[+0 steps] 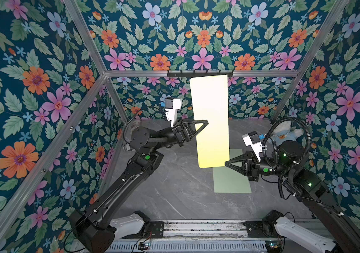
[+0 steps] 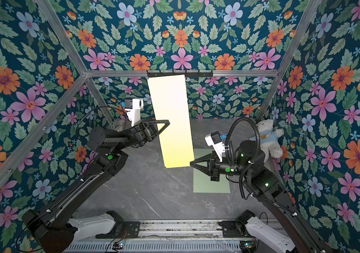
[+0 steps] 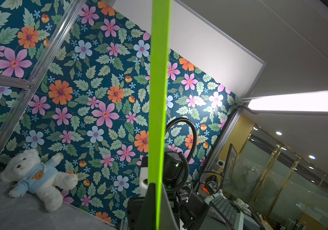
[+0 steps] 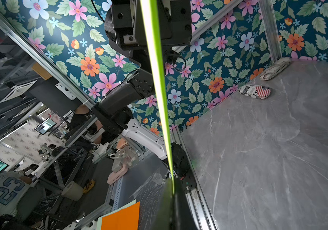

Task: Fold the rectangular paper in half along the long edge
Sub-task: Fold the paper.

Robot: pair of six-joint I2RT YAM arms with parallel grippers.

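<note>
Both top views look down; wrist views face across the paper (image 3: 157,99)

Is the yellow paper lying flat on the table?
No, the left gripper and right gripper hold the yellow paper up in the air, above the table.

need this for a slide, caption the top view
Left pincer and right pincer hold the yellow paper aloft; green sheet lies on the table

White teddy bear (image 2: 264,140) in blue shirt against floral wall (image 2: 181,32); flag-print case (image 4: 254,91) on grey tabletop (image 4: 268,149)
</note>
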